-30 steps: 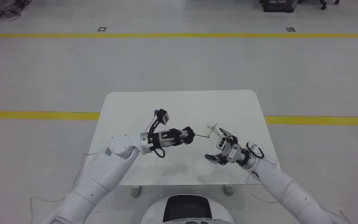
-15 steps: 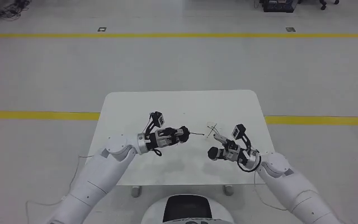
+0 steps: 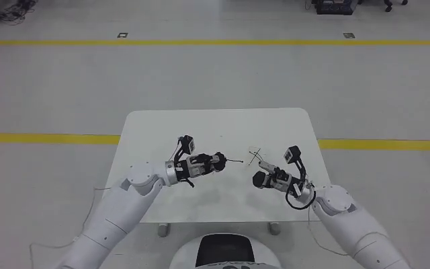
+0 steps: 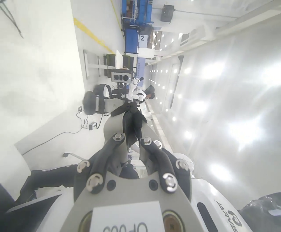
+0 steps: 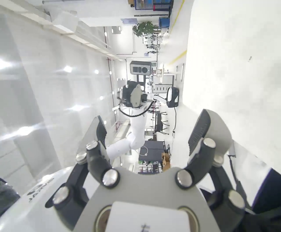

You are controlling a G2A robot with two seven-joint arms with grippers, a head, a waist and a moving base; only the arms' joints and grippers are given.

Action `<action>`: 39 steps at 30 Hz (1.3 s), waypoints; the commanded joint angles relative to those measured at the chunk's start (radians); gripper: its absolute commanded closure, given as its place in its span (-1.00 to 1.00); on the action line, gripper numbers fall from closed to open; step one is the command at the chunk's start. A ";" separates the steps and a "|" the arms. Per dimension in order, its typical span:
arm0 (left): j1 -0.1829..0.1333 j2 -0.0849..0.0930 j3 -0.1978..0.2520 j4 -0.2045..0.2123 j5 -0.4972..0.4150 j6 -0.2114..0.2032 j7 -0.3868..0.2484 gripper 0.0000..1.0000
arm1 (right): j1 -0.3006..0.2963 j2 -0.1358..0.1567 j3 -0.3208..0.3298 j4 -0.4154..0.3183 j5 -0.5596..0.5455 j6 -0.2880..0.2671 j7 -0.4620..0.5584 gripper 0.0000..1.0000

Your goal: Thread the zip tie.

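My left gripper [image 3: 223,161] hangs over the middle of the white table [image 3: 201,128], shut on a thin black zip tie [image 3: 234,161] whose free end points toward the other arm. In the left wrist view the dark fingertips [image 4: 132,119] are pressed together, with the tie [image 4: 118,111] sticking out past them. My right gripper [image 3: 258,179] is a short way to the right and nearer the front edge, open and empty. Its two fingers [image 5: 200,128] stand wide apart in the right wrist view, facing the left gripper [image 5: 134,97] farther off.
A small tangle of thin black ties [image 3: 254,157] lies on the table between the two grippers; it also appears as ties [image 4: 12,20] in the left wrist view. The table's front edge is close below both arms.
The right wrist has rolled over, bringing its camera round to the far side, and the gripper has drawn slightly away from the middle. The left gripper has turned a little, still holding the tie.
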 commanded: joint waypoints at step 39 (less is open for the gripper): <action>0.054 -0.002 0.061 0.050 -0.098 -0.168 -0.135 1.00 | 0.096 -0.044 0.034 0.133 0.174 0.009 0.559 -1.00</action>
